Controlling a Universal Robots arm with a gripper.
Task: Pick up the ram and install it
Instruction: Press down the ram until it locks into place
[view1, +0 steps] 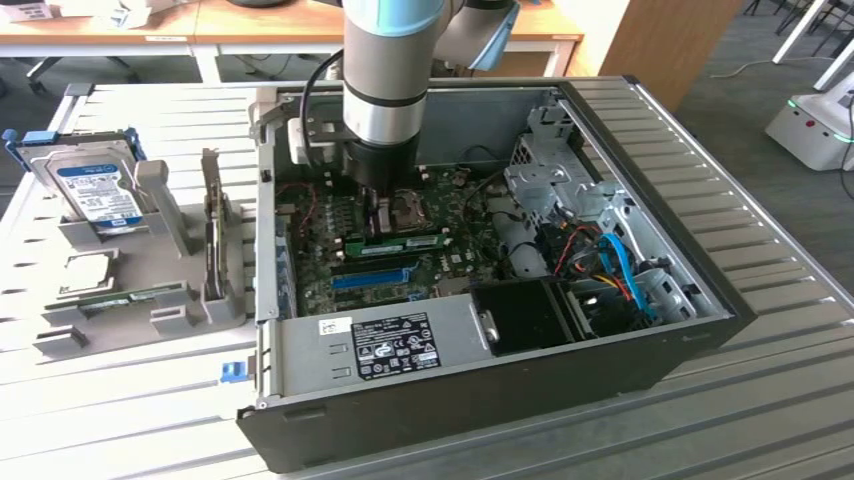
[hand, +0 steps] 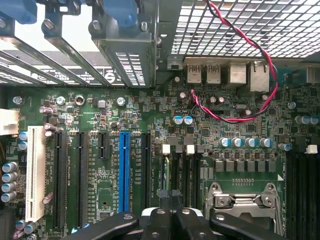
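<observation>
Your gripper (view1: 390, 200) hangs clenched inside the open case (view1: 694, 330), holding nothing that you can make out. The ram (view1: 400, 243) lies just below it in the exterior frame's centre, long axis running left to right; it looks seated on the motherboard (hand: 150, 130), though that's hard to confirm.

No fine print on any label can be read.
</observation>
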